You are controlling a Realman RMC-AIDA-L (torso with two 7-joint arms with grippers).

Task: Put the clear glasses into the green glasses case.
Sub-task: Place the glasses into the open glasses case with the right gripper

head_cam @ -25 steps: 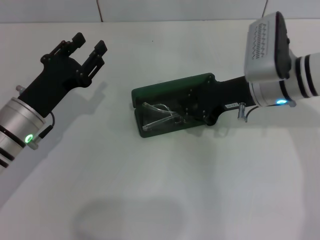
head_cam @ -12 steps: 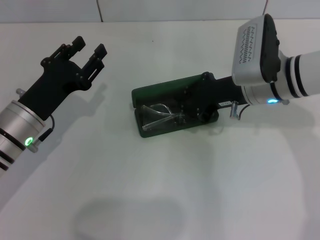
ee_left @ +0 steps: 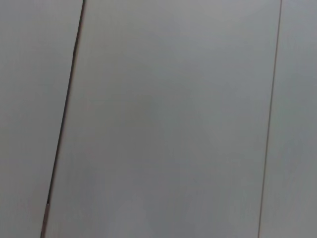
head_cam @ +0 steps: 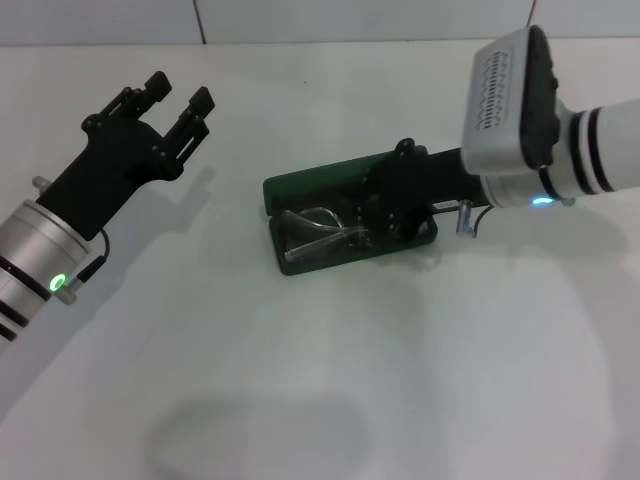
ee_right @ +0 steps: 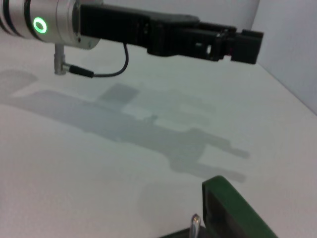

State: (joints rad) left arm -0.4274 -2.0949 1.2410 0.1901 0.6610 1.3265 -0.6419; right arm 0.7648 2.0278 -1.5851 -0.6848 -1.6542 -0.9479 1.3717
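On the left of the head view the left gripper [head_cam: 176, 92] hangs above the white table [head_cam: 320, 380], well apart from the case, its two black fingers [head_cam: 156, 82] spread with a clear gap between them and nothing held. The same gripper shows from the side in the right wrist view [ee_right: 242, 44], stretched out over the table with its shadow below it. The left wrist view shows only pale flat panels with thin dark seams. Near the middle of the table lies the green glasses case [head_cam: 320, 215], open, its lid lying flat toward the far side and its dark tray toward the robot. The clear glasses [head_cam: 315, 228] lie inside that tray, the transparent frame and thin arms resting against the dark lining in the left half of the case. In the right wrist view one rounded green corner of the case [ee_right: 233, 210] rises at the lower edge. The right gripper [head_cam: 385, 212] reaches in from the right and sits low over the right half of the case, directly above the tray; its black body covers its fingertips, so I cannot tell how far they are parted or whether they touch the glasses.
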